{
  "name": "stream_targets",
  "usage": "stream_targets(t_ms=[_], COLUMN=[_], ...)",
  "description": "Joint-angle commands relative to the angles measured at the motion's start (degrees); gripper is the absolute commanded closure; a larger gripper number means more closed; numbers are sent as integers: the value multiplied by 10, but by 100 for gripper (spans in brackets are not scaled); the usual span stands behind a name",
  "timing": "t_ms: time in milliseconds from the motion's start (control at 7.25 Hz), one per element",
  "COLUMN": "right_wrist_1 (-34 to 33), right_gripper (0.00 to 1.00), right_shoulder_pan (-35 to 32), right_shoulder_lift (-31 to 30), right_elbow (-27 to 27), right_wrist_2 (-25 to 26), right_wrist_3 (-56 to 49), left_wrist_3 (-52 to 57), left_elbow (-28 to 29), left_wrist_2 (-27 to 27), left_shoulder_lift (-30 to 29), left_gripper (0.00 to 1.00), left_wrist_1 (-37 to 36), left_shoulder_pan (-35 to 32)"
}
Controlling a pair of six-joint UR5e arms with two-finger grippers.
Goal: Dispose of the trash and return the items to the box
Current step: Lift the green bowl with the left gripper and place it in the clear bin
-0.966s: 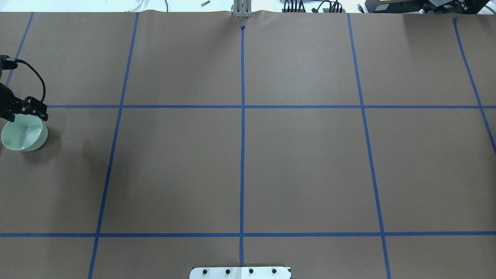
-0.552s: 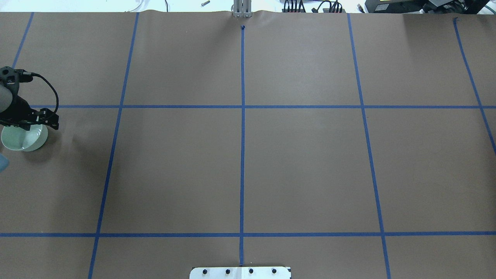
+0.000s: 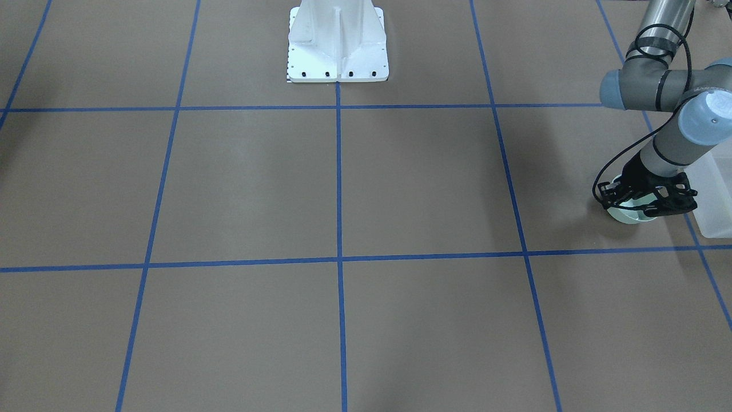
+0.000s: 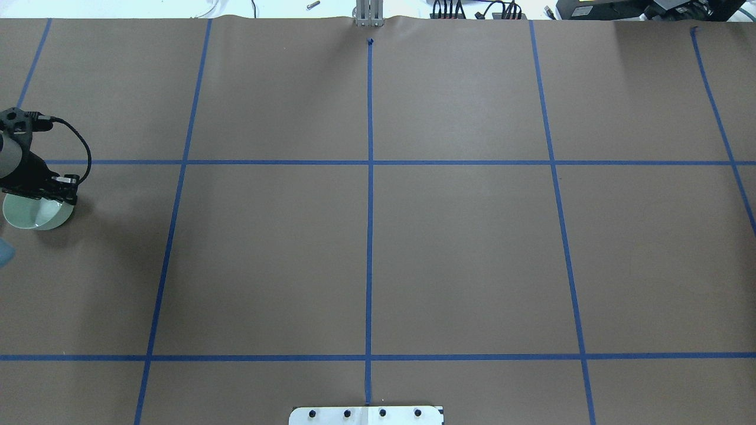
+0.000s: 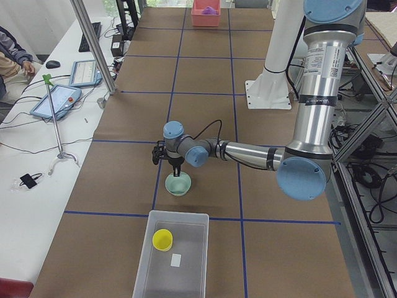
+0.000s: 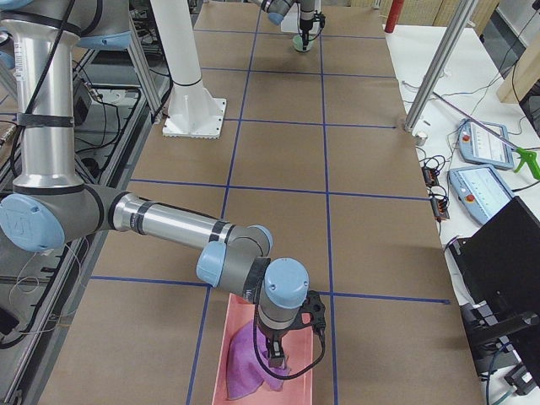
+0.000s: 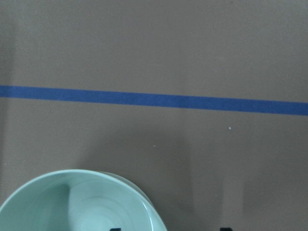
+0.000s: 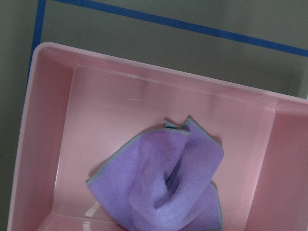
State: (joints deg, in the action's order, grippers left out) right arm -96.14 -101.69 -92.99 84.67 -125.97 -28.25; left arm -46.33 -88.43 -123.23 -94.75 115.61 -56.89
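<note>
Left gripper (image 4: 54, 190) now sits further over the pale green ceramic bowl (image 4: 29, 217) than a second ago; the bowl hasn't moved.
Front: left arm bent, wrist pointing down, bowl just beside the translucent frosted-white plastic box (image 3: 716, 194). Left side: box holds a yellow round item (image 5: 162, 239). Right side: right gripper (image 6: 277, 354) over the pink plastic tray (image 6: 229, 337) with purple cloth (image 6: 249, 371); finger spread can't tell. Left wrist: jaws apart, straddling the bowl rim, gripping nothing.

Open run of bench (image 4: 460, 260) fills centre and right of the overhead view, room for fingers to pass either way along the tape lines. Obstacles bunch at far left edge: bowl (image 4: 36, 217) under left arm (image 3: 657, 157), w/ box (image 3: 715, 194) near it at front view's right edge. Robot base (image 4: 366, 415) blocks bottom centre.
</note>
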Motion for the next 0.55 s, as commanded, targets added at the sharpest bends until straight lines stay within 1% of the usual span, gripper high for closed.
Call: stream_targets(t_ms=[0,138,276,414], right_wrist_1=[-2,-5,-5,-4], right_gripper=[0,0,0,0], right_shoulder_pan=[0,0,0,0], right_shoulder_lift=[8,14,15,15], right_elbow=[1,0,1,0], right_wrist_2=[-1,-1,-1,-2], right_wrist_3=[1,1,5,9], left_wrist_3=[0,2,20,83], left_elbow=[-22,-51,-94,-122], left_wrist_2=[-57,-87,-108,-111], left_shoulder_lift=[0,-2,-3,-4], left_gripper=[100,100,100,100], left_wrist_1=[-9,-41,-110,-168], left_shoulder_pan=[-8,-30,-62,-84])
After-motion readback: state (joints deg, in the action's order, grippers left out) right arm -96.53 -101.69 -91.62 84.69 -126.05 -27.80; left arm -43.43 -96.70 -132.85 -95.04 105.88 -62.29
